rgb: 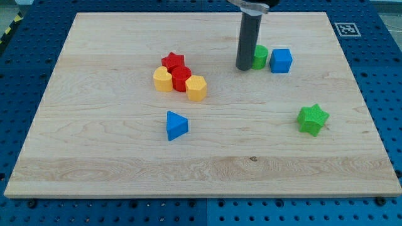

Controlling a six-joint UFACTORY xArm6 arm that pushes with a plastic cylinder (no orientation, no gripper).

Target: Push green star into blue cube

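Observation:
The green star (312, 118) lies on the wooden board at the view's right. The blue cube (281, 60) sits up and to the left of it, well apart from the star. My tip (244, 68) rests on the board just left of a green cylinder (260, 56), which stands against the blue cube's left side. The tip is far from the green star, up and to its left.
A cluster sits left of centre: a red star (173, 61), a red cylinder (181, 78), a yellow block (162, 80) and a yellow block (196, 88). A blue triangular block (176, 125) lies below them. The board's (94, 157) right edge is near the green star.

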